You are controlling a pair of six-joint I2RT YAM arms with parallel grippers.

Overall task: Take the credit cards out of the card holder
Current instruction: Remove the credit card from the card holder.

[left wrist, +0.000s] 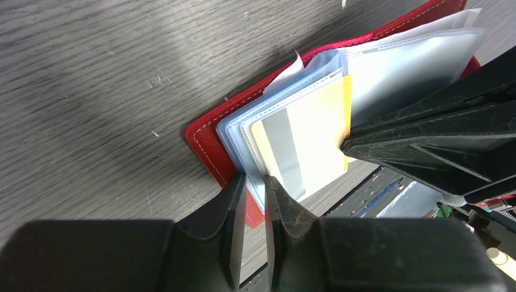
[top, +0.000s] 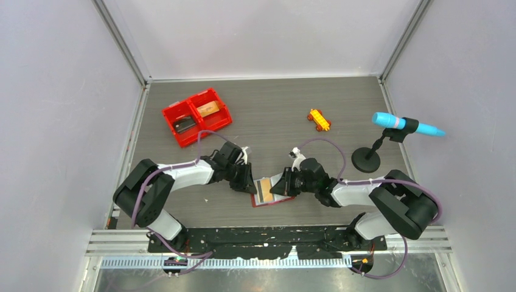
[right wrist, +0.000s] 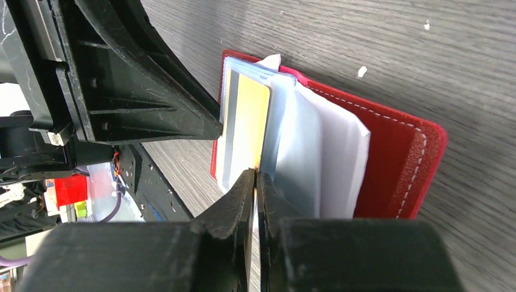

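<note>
1. The card holder lies open on the desk near its front edge, between the two arms, its clear sleeves fanned upward.
2. A yellow credit card sticks out of one sleeve.
3. The left gripper has its jaws nearly closed, pinching the sleeve edges at the holder's corner.
4. The right gripper has its jaws pressed tight on the edge of the yellow card.
5. Farther back sit a red bin, an orange toy vehicle and a blue microphone on a stand.
</note>
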